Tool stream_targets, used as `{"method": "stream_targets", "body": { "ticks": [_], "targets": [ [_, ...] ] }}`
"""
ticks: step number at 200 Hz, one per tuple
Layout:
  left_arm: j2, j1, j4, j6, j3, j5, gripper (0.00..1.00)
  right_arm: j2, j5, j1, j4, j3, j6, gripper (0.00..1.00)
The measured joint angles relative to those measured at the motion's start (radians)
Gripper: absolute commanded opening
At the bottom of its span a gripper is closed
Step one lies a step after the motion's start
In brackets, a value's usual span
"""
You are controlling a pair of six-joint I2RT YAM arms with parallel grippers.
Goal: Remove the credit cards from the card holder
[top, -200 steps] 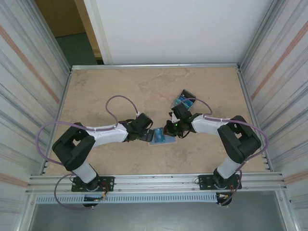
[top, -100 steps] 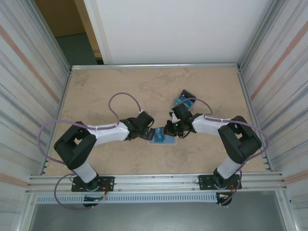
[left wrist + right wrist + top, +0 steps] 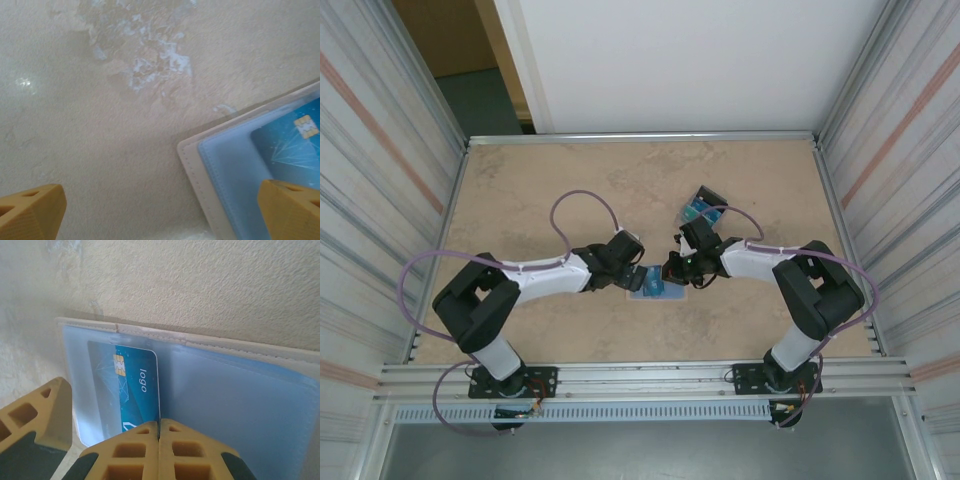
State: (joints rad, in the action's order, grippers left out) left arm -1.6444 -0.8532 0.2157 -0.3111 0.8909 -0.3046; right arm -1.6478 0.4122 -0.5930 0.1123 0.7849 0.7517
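As card holder [image 3: 649, 288] lies open | L gripper [image 3: 160, 212] wide | R gripper [image 3: 159, 432] closed | tray [image 3: 703, 205] beyond

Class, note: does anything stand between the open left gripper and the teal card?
Only the card holder's pale blue pocket, which seems to cover the teal card; nothing else visible blocks the left gripper.

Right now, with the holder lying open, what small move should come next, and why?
Probably ease the open left gripper in over the card holder toward the teal card: its jaws straddle the holder's corner, while the shut right gripper rests on the holder beside the card, seemingly pinning it.
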Motion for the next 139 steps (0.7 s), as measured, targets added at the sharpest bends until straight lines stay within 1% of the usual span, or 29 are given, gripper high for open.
{"method": "stream_targets", "body": {
  "ticks": [70, 91, 96, 106, 120, 139],
  "targets": [
    [-0.045, -0.006, -0.008, 0.001, 0.016, 0.026, 0.99, 0.001, 0.001, 0.005, -0.023, -0.019, 0.005, 0.00],
    [-0.055, -0.006, -0.012, 0.000, 0.020, 0.034, 0.99, 0.001, 0.004, 0.005, -0.042, -0.033, 0.017, 0.10],
    [-0.056, -0.006, -0.013, 0.000, 0.020, 0.035, 0.99, 0.001, 0.005, 0.005, -0.048, -0.036, 0.024, 0.14],
    [-0.060, -0.006, -0.014, -0.002, 0.023, 0.035, 0.99, 0.001, 0.007, 0.005, -0.058, -0.042, 0.034, 0.21],
    [-0.061, -0.006, -0.016, -0.006, 0.024, 0.040, 0.99, 0.001, 0.015, 0.005, -0.079, -0.047, 0.043, 0.23],
    [-0.061, -0.006, -0.014, -0.010, 0.024, 0.042, 0.99, 0.001, 0.026, 0.006, -0.097, -0.053, 0.053, 0.24]
  ]
}}
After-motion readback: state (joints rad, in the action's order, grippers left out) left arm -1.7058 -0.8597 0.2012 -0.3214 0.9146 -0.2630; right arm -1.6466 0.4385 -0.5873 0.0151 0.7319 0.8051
